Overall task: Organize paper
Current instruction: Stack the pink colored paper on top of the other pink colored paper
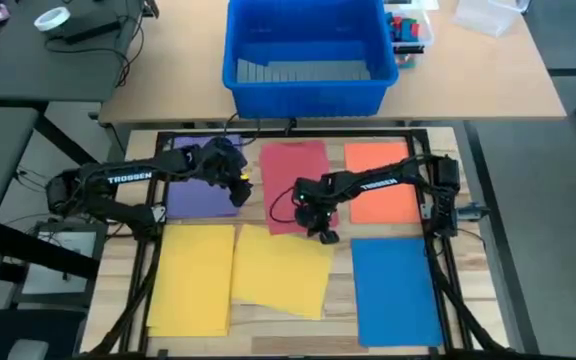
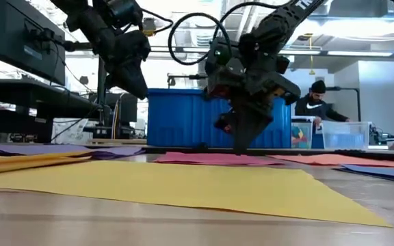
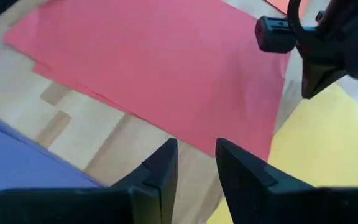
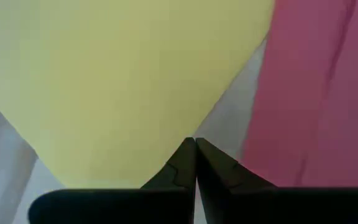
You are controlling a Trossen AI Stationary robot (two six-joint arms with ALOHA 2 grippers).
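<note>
Right tool (fingers pressed together, holding nothing) hovers near tilted yellow sheet, long axis roughly front-to-back.

Overhead looks straight down; low looks level across the table; both wrists hang close above the red sheet.

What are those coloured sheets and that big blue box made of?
The red sheet and the tilted yellow sheet look like thin matte paper: they lie flat, with edges slightly lifted. The blue bin seems moulded plastic, with smooth, rigid walls.
</note>
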